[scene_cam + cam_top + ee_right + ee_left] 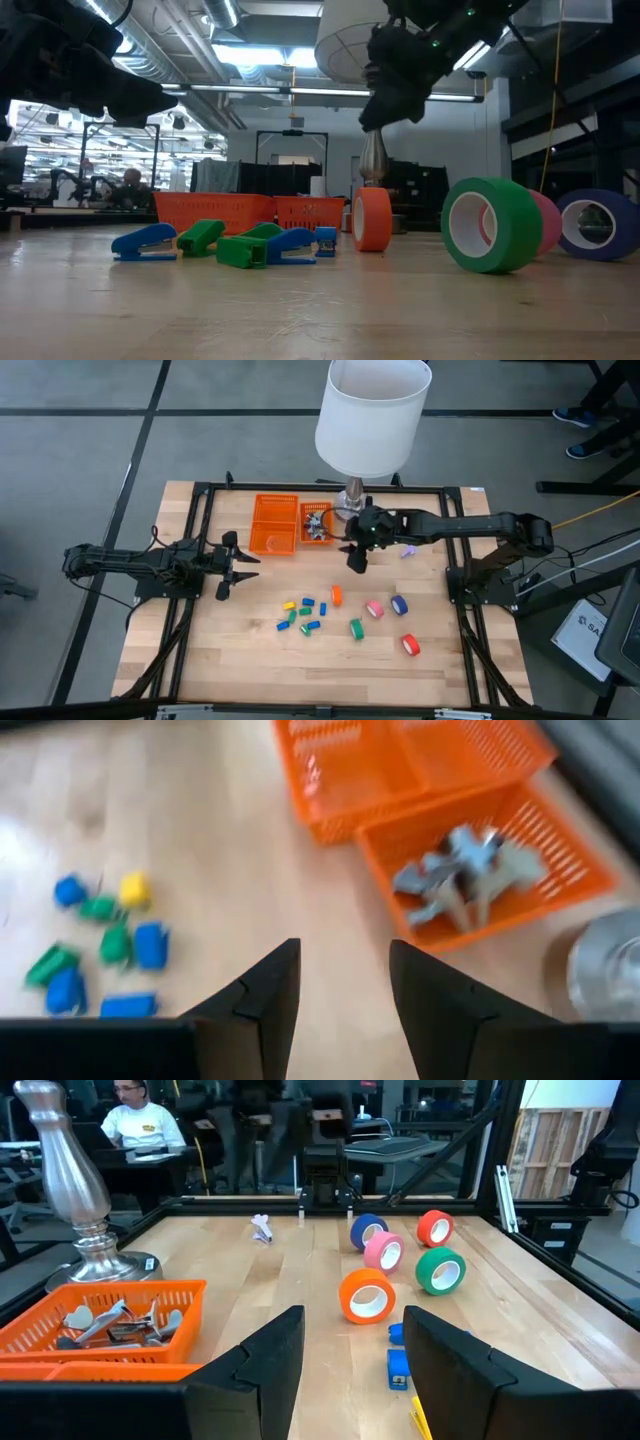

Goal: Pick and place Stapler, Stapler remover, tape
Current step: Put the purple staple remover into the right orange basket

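The left pincer (236,565) waits released at the table's (240,660) left side; the small staplers (300,615) lie mid-table, the tape rolls (375,609) further right; the right pincer (357,560), released and empty, hovers beside the orange baskets (275,524). It should probably descend straight over one piece before clenching.

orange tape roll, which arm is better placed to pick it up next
Probably the right. Its open gripper hangs above the table just behind the orange ring-shaped tape roll, while the left gripper, also open, waits farther off near the table's left side.
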Robot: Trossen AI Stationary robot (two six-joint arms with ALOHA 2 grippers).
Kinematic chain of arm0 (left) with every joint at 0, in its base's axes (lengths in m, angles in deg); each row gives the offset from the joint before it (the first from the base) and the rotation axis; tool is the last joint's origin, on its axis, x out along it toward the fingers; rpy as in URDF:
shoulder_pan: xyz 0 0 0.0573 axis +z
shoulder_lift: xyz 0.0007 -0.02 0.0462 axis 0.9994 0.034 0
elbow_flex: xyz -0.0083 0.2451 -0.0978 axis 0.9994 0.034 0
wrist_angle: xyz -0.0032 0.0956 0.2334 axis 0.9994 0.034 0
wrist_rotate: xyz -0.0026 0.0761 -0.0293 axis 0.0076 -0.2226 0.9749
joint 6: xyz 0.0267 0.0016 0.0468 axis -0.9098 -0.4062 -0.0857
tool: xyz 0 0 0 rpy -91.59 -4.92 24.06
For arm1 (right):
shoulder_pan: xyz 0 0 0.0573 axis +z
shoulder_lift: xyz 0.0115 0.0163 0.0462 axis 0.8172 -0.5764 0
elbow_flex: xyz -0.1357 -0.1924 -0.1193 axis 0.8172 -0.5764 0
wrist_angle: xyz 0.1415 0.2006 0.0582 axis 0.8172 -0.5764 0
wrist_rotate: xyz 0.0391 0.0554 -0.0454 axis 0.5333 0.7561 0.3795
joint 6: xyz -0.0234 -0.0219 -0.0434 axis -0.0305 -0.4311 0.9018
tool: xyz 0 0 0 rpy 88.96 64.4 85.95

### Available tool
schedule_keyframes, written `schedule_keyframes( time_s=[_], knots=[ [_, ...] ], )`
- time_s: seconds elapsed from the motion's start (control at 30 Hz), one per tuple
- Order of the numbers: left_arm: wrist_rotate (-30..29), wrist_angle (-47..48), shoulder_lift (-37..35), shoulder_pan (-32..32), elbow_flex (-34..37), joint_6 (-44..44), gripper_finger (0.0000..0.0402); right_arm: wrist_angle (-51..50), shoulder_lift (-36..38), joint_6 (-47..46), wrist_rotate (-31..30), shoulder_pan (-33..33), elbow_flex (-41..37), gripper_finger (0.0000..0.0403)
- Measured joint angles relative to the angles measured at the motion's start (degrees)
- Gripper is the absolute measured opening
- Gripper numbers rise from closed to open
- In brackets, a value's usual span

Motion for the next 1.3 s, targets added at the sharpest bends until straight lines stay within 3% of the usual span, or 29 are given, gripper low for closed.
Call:
schedule_keyframes(
  time_s=[0.57, 0.87, 1.13, 1.3],
  knots=[
    [0.0, 0.0, 0.0, 0.0, 0.0, 0.0, 0.0169, -25.7, 0.0, -13.4, 1.2, 7.6, -0.6, 0.0157],
    [0.0, 0.0, 0.0, 0.0, 0.0, 0.0, 0.0169, -23.1, 0.0, -18.2, 0.7, 13.4, -6.8, 0.0157],
    [0.0, 0.0, 0.0, 0.0, 0.0, 0.0, 0.0169, -19.0, 1.0, -28.6, -6.6, 17.0, -15.0, 0.0157],
    [0.0, 0.0, 0.0, 0.0, 0.0, 0.0, 0.0169, -18.0, 6.2, -37.0, -12.1, 19.4, -19.5, 0.0157]
  ],
)
